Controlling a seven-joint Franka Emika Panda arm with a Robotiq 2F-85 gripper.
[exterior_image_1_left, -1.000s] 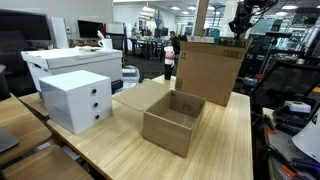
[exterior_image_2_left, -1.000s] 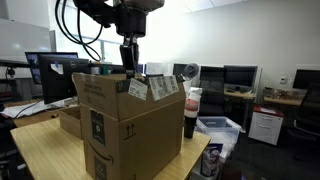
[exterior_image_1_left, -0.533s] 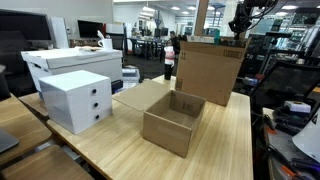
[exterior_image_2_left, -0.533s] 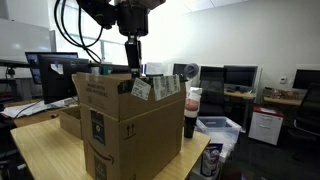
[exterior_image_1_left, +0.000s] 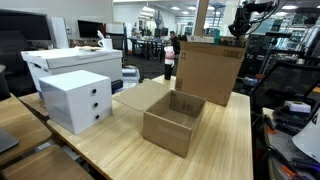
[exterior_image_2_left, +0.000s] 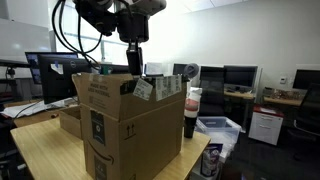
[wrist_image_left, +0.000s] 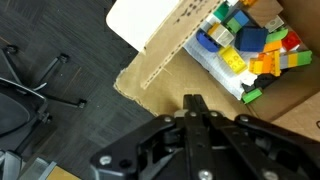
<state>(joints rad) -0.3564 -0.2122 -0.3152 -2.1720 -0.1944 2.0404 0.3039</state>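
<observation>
The hand (exterior_image_2_left: 131, 66) hangs clenched, empty, over the tall box (exterior_image_2_left: 120, 125) at the end of the bench (exterior_image_1_left: 110, 150), flaps open to expose toy bricks (wrist_image_left: 248, 45)

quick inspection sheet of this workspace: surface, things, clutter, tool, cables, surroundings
surface: wooden table, light wood, carries the boxes.
job's things: tall cardboard box, flaps open; coloured toy bricks lie inside it in the wrist view.
clutter: small open box, white drawer unit, white bottle with a black base beside the tall box.
tool: tool shut, above the tall box's rim, nothing seen between its fingers.
cables: black cables loop off the arm, above the table.
surroundings: office desks with monitors; chair base on the floor.
</observation>
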